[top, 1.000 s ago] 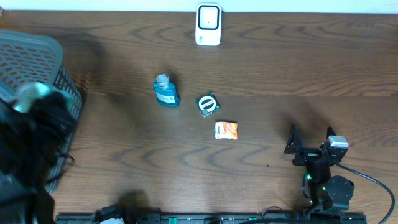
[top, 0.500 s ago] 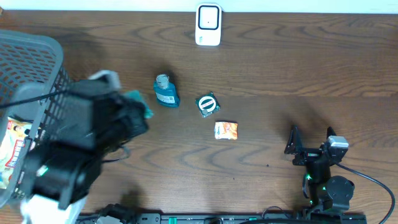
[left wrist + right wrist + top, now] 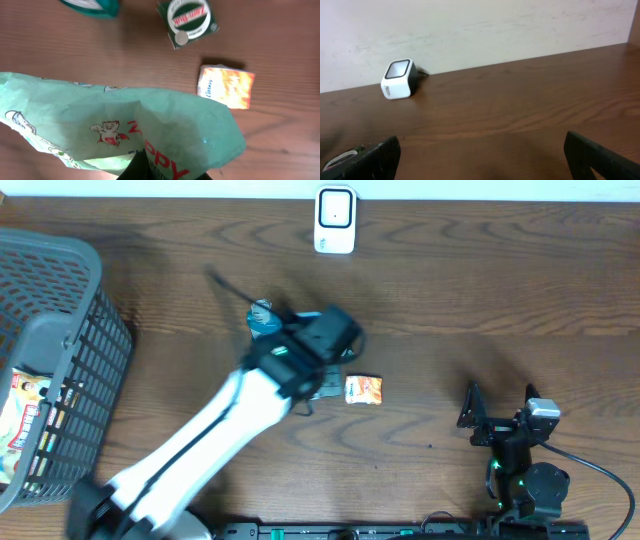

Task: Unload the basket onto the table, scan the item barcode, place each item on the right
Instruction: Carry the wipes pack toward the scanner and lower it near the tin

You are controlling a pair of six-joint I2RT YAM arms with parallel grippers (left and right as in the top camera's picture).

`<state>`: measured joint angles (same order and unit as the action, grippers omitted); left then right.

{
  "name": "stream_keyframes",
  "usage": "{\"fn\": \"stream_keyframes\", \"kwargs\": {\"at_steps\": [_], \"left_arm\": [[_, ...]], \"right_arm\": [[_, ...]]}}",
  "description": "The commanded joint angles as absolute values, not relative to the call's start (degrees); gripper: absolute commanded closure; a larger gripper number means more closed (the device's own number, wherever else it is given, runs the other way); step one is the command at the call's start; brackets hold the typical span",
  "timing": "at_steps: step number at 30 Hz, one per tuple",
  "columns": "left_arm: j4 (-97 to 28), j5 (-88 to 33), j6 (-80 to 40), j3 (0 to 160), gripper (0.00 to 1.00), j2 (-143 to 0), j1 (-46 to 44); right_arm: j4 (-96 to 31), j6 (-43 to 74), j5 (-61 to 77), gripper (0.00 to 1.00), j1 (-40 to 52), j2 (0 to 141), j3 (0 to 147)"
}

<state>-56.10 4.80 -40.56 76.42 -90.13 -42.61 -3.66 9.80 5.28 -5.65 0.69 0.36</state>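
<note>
Left arm (image 3: 200, 450) is stretched out diagonally, wrist up high, left tool (image 3: 165, 172) pinched tight on a green bag (image 3: 100, 125). Right tool (image 3: 499, 406) sits parked low, jaws wide apart.

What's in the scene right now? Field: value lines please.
left jaws: shut on green bag, held above the table
right jaws: open, empty, parked at front right
scanner: far edge, centre
blue bottle: on table, partly under the left arm
green box: on table, round label up
orange packet: on table, near the green box, not touching
basket: left side, packaged goods inside
scan: not yet done; bag is short of the scanner
</note>
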Motion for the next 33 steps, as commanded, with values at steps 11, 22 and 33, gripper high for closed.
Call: {"fn": "stream_keyframes", "kwargs": {"at_steps": [11,22,33], "left_arm": [[-47.27,7.66,-40.77,76.42,0.28,-106.72,-43.62],[-47.0,10.44,-40.6,77.95,0.57,-98.91,-41.52],[-46.76,10.57,-40.6,77.08,0.85,-101.93,-40.77]], "right_arm": [[-3.9,9.13,5.02,0.01,-4.01,0.38,0.32],[-3.9,9.15,5.02,0.01,-4.01,0.38,0.32],[-3.9,9.15,5.02,0.01,-4.01,0.38,0.32]]}}
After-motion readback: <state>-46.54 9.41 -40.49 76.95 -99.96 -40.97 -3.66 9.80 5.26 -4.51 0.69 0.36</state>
